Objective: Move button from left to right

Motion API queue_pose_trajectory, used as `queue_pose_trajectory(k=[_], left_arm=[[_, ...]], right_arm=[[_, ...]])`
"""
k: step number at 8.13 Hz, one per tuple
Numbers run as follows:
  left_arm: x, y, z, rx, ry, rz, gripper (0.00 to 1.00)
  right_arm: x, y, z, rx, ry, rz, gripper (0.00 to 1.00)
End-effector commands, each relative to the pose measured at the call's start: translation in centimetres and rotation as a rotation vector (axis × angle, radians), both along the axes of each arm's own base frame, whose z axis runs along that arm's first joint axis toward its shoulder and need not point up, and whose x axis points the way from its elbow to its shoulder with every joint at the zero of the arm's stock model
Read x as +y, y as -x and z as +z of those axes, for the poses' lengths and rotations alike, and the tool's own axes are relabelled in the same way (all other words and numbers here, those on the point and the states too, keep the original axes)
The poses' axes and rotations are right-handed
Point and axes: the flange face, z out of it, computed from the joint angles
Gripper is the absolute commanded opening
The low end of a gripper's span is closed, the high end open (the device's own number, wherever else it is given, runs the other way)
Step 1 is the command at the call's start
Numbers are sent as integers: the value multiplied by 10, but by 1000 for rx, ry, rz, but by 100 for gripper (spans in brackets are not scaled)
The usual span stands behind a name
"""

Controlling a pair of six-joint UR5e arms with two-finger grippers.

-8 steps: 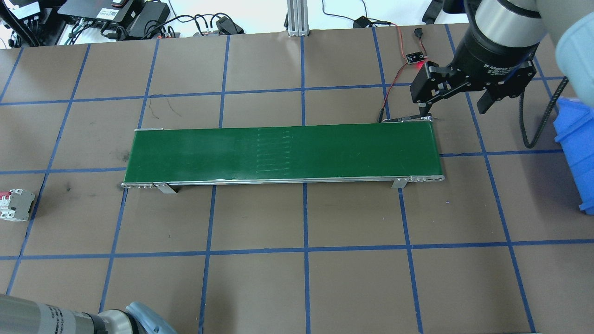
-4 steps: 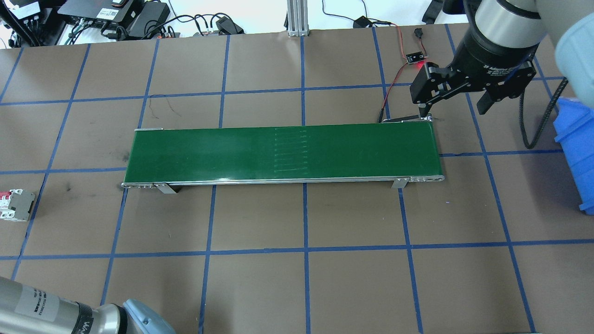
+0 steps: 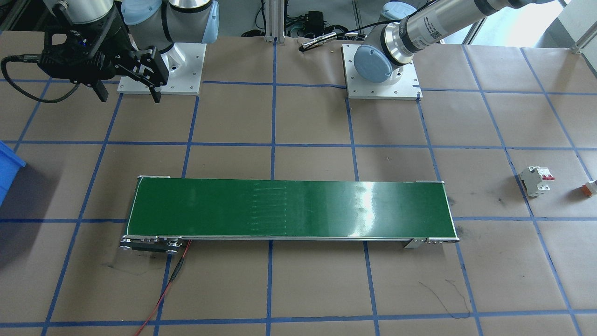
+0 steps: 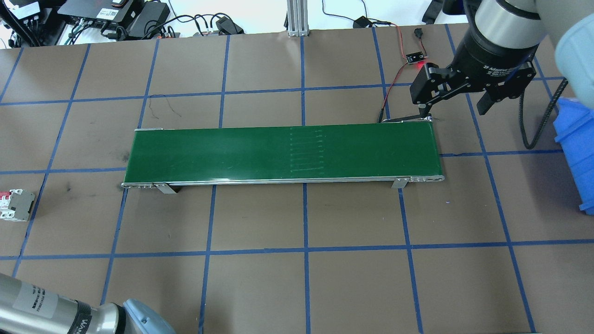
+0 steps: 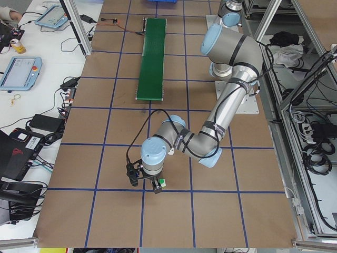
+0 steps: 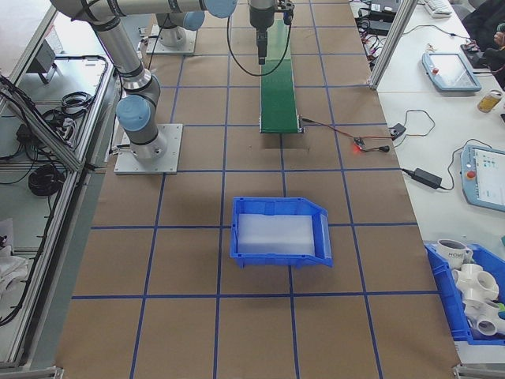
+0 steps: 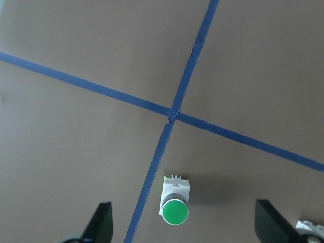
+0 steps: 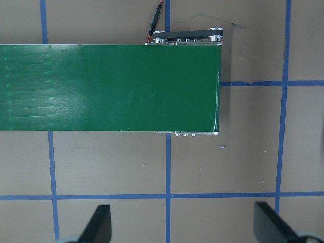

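We see the left arm folded low at the table's left end, its wrist pointing straight down, so the left gripper (image 7: 182, 223) hangs above the button (image 7: 175, 201). The button (white body, round green cap facing the camera) lies on brown paper just beside a blue tape line, between the two wide-spread fingers (image 7: 100, 223), touching neither. In the front-facing view the same button (image 3: 589, 188) shows an orange base, just beside a white circuit breaker (image 3: 536, 180).

The right arm reaches over the far right end of the green conveyor belt (image 4: 283, 153). Its wrist body reads "2F Adaptive", the rest too small to read. The right gripper (image 4: 452, 99) is also spread wide and empty, hanging above the belt's end.
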Motion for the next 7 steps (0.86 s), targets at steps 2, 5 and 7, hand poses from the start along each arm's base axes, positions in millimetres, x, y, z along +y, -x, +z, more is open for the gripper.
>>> queue_pose_trajectory(k=[2,5,7], left_arm=[[11,16,-48,51,-47,-128,100],[11,16,-60,33,-41,-131,100],[11,15,-63,34,-51,-118,100]], right_arm=[[0,0,1,0,1,0,100],[0,0,0,0,0,0,100],[0,0,0,0,0,0,100]])
